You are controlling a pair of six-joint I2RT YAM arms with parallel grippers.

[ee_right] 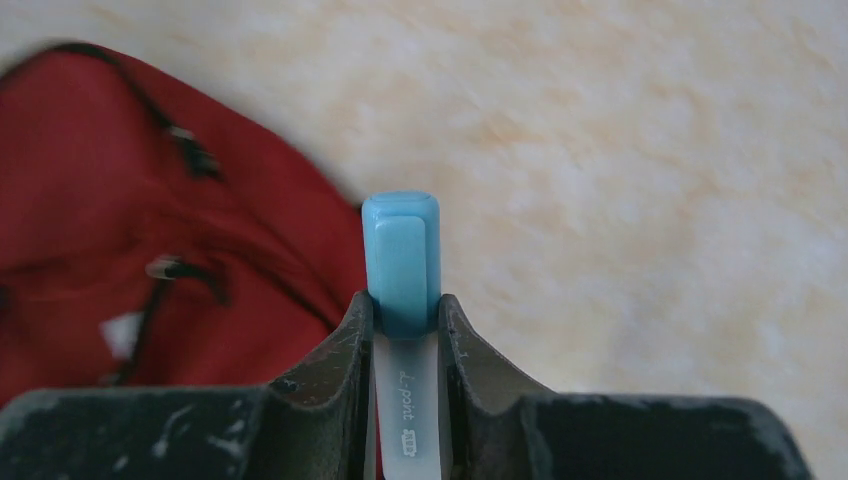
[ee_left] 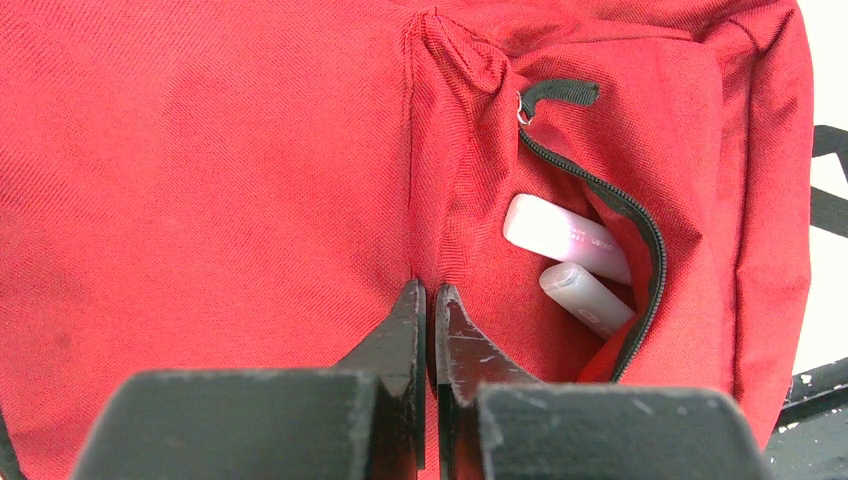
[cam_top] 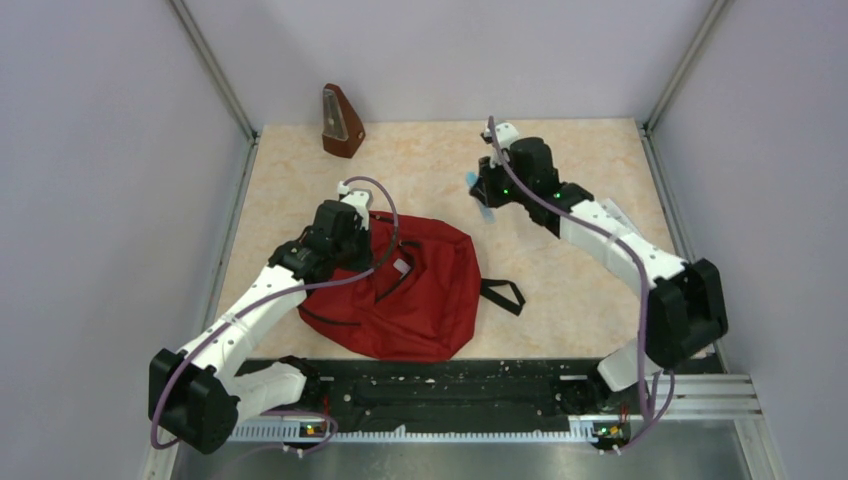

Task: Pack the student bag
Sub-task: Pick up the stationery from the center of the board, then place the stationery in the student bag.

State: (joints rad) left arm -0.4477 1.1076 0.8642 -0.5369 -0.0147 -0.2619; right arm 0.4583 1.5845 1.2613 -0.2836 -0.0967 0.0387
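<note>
Student bag [cam_top: 420,300] pocket half-hides two white items [ee_left: 565,238], fabric pinched by left gripper [ee_left: 428,292]; right gripper [ee_right: 405,305] clamps blue-capped pen [ee_right: 402,250].

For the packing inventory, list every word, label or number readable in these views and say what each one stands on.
"d-pont", as best it reads, along the clear barrel of the blue-capped pen.
Small dark label below it on the same barrel: too small to read.
Faint pinkish print on the upper white item in the student bag pocket: blurred, unreadable.
Dark marking on the lower white item: unreadable.
Nothing else legible.
</note>
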